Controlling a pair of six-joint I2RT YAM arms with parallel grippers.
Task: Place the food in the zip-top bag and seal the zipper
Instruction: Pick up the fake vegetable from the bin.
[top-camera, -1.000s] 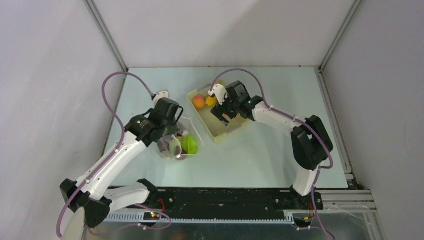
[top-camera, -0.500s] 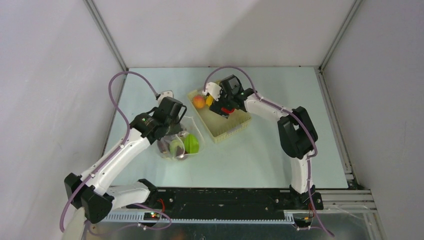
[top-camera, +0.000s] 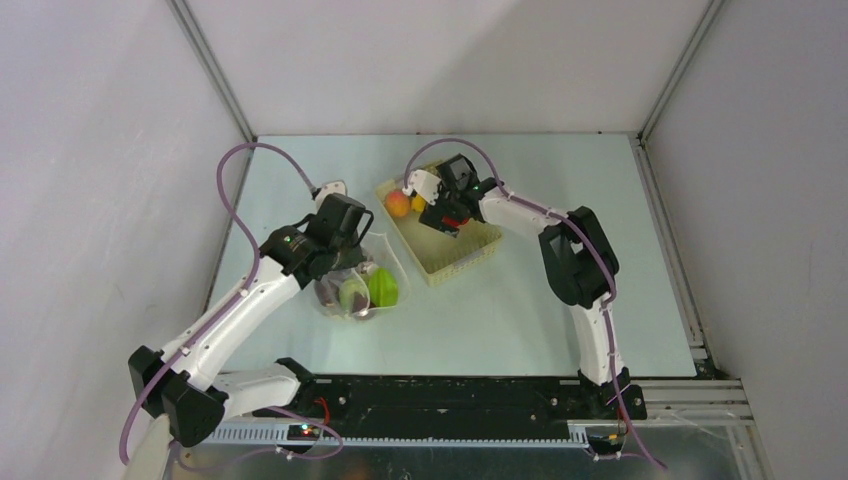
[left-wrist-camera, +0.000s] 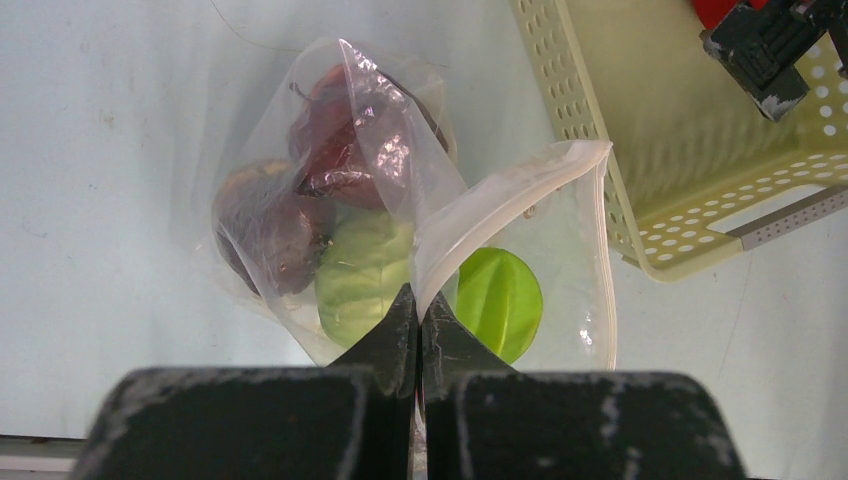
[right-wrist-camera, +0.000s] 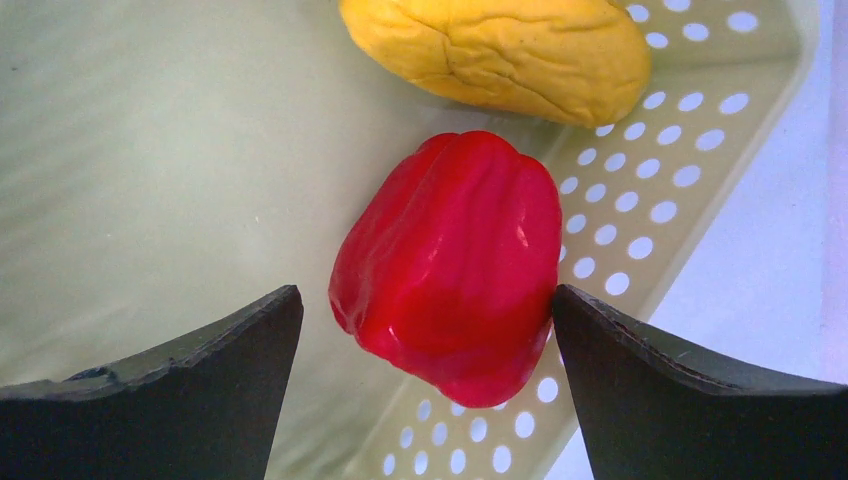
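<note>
The red pepper (right-wrist-camera: 450, 270) in the basket (left-wrist-camera: 690, 215) is flanked by the wide right jaws, the zip-top bag (left-wrist-camera: 510, 190) alongside pinched by the left jaws.

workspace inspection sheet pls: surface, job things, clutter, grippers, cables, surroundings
surface: pale green table, no spills seen
job's things: zip-top bag open, zipper unsealed, holding dark red apples, a pale green fruit and a bright green one; peach, banana and red pepper in the basket
clutter: nothing seen
grippers: left gripper shut on the bag's mouth edge; right gripper open, straddling the red pepper
cables: purple cable looped above each arm
surroundings: grey walls, frame posts
</note>
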